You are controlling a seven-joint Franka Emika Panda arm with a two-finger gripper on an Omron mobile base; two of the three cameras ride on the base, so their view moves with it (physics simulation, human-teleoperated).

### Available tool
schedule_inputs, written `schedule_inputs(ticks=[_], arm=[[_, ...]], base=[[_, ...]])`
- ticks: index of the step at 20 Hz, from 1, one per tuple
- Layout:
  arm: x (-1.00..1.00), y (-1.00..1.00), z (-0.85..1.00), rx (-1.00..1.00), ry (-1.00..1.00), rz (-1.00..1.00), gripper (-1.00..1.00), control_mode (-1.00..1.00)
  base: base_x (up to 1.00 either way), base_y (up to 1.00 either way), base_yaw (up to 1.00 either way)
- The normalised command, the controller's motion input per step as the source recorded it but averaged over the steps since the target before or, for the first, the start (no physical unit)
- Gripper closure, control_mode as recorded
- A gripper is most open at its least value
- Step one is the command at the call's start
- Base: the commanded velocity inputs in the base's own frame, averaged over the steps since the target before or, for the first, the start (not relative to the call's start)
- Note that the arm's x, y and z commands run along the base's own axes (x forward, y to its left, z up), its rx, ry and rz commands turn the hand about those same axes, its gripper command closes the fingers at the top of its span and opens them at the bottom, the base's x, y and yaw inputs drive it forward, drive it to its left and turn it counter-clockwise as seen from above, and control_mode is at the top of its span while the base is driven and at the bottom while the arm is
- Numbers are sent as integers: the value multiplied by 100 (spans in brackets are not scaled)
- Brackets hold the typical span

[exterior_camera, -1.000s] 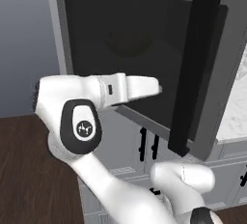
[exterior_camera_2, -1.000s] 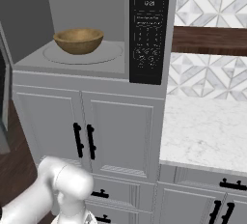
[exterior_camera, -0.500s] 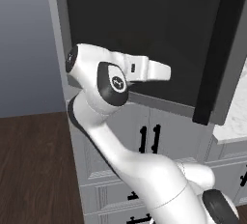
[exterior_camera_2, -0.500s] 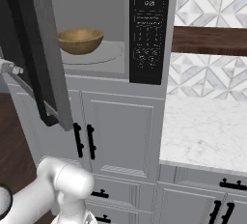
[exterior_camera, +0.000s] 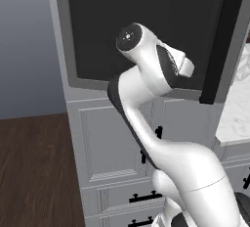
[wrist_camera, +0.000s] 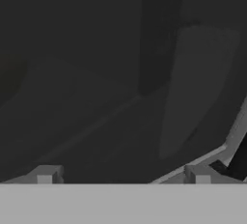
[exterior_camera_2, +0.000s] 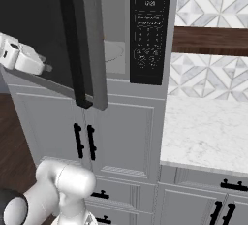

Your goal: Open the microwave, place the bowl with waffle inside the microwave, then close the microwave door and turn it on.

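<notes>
Grey microwave door (exterior_camera_2: 53, 40) stands part-shut, handle vertical; pincer (wrist_camera: 123, 177) spread wide, empty.

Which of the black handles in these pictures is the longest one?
The tall vertical bar on the microwave door is the longest. The cabinet handles and drawer pulls below are much shorter.

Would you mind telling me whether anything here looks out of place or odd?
Nothing looks spilled or damaged. The microwave door hangs partly ajar, its handle clear of the keypad, with the open gripper close against its dark window.
</notes>
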Motion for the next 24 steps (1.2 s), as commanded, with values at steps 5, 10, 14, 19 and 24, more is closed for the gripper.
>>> schedule_inputs(ticks=[5,10,14,19,24], arm=[[24,-34,0,18,-28,33,-100,-100],[47,-9,0,4,-11,21,-100,-100],[51,-4,0,1,-10,16,-100,-100],[51,-8,0,2,-10,15,-100,-100],[57,-14,0,3,-10,16,-100,-100]], base=[[0,0,0],[0,0,0],[0,0,0],[0,0,0],[0,0,0]])
